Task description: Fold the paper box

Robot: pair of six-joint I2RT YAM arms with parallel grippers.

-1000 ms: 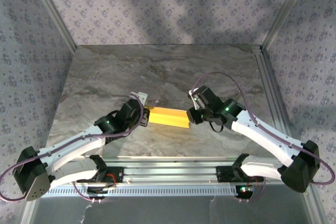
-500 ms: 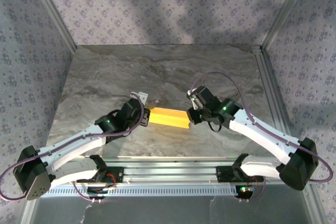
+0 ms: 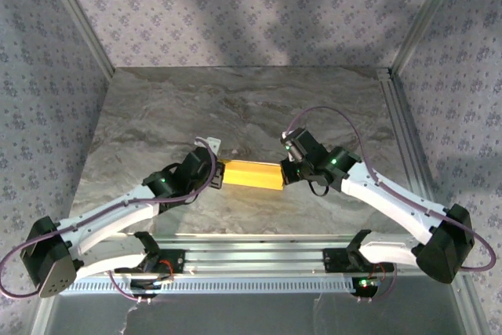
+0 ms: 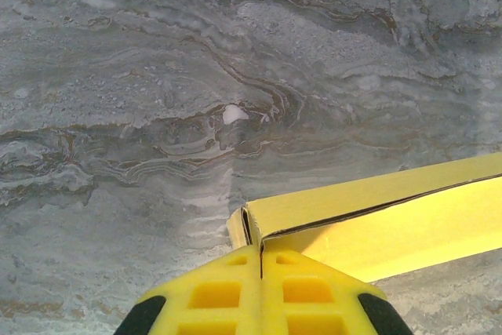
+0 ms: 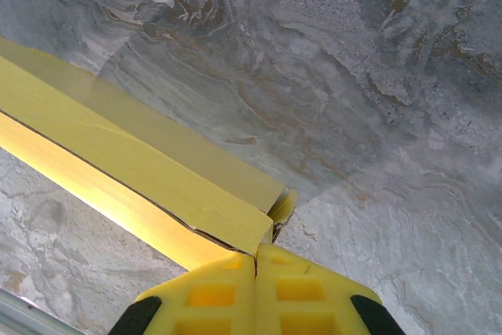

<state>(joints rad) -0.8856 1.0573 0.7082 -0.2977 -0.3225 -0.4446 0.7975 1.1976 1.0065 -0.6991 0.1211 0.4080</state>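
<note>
The paper box [image 3: 249,174] is a long, flat yellow folded shape raised above the marble tabletop, held between my two arms. My left gripper [image 3: 217,174] is at its left end. In the left wrist view the yellow fingers [image 4: 261,250] are shut, with the box's [image 4: 376,217] corner edge running into the seam between them. My right gripper [image 3: 284,174] is at the right end. In the right wrist view it [image 5: 256,250] is also shut, pinching the corner of the box's top panel [image 5: 118,162], and a small end flap [image 5: 284,203] sticks out beside the tips.
The grey marble table [image 3: 235,107] extends to the far edge, with patterned walls and metal frame posts [image 3: 408,29] around it. A metal rail [image 3: 251,260] with the arm bases runs along the near edge. A small white fleck [image 4: 233,114] marks the tabletop.
The right gripper's jaws have closed onto the box's right end, and that end has shifted slightly. The left gripper has stayed shut at the left end.
</note>
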